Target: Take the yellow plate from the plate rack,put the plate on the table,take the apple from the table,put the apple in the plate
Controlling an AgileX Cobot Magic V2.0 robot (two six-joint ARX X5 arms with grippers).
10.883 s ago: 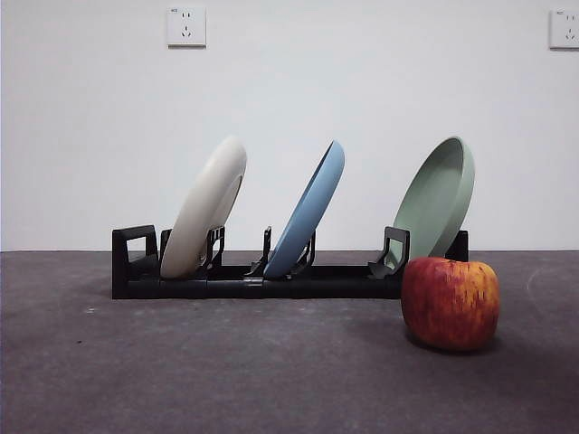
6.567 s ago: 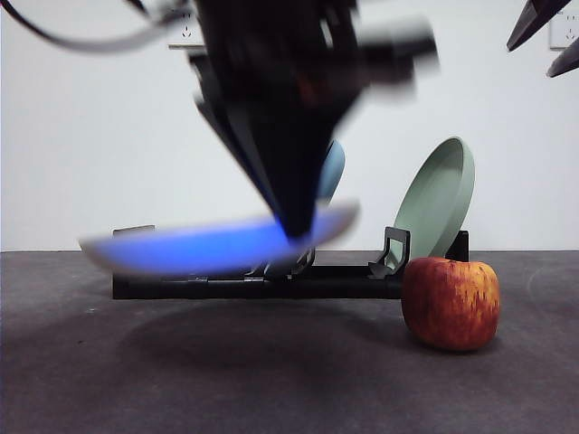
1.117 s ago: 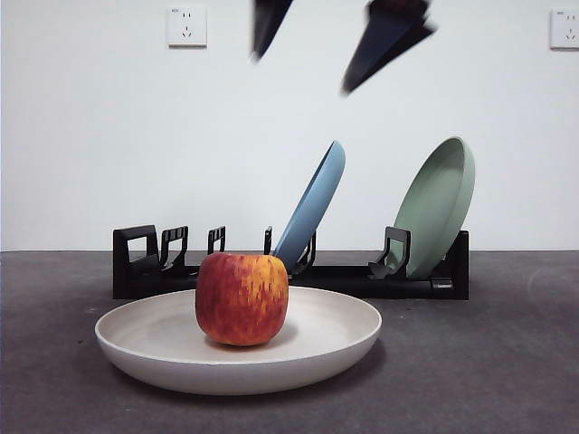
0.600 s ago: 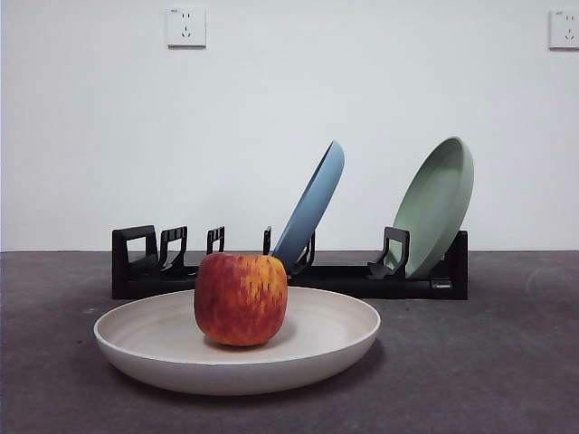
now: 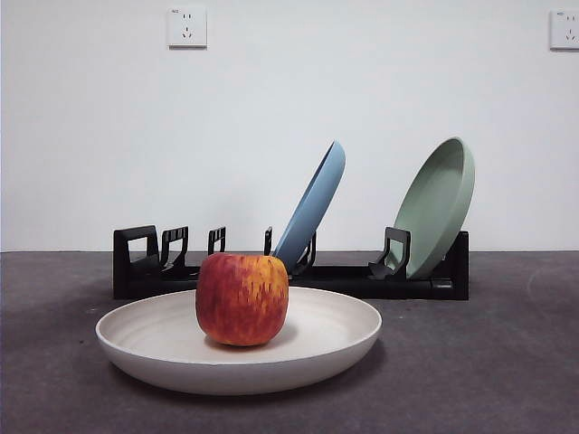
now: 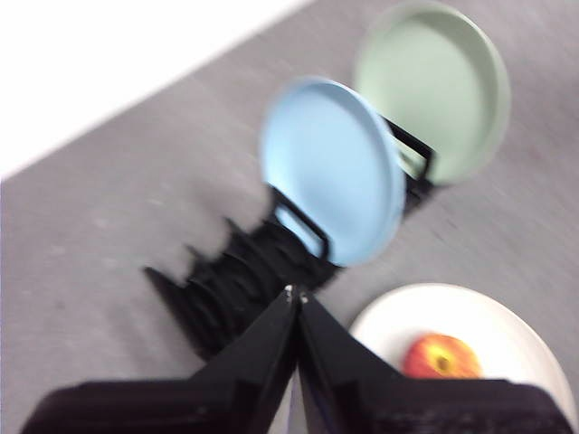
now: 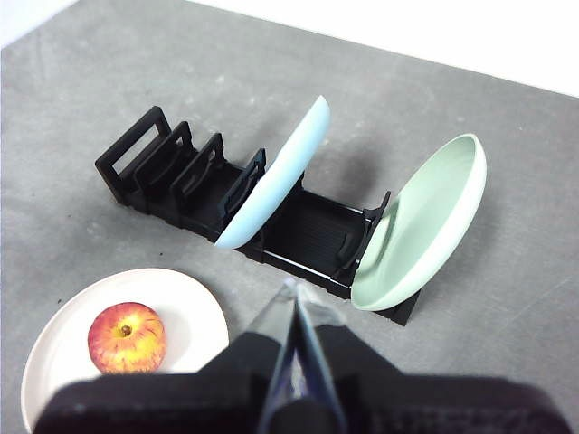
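Note:
The cream yellow plate [image 5: 348,336] lies flat on the dark grey table [image 5: 488,380], in front of the black plate rack [image 5: 348,278]. The red apple [image 5: 242,298] sits upright in the middle of the plate. Neither gripper shows in the front view. My left gripper [image 6: 295,294] is shut and empty, high above the rack [image 6: 235,280], with the apple [image 6: 441,356] and plate [image 6: 511,330] below it. My right gripper [image 7: 291,287] is shut and empty, high above the table, with the apple [image 7: 127,337], plate [image 7: 194,303] and rack [image 7: 176,172] below.
A blue plate [image 5: 312,206] leans in the rack's middle slot and a sage-green plate [image 5: 436,206] leans at its right end. The rack's left slots hold nothing. A white wall with two sockets stands behind.
One second ago two open black jaws hung at the top of the front view above the apple. They have risen out of that view. Plate and apple have stayed in place.

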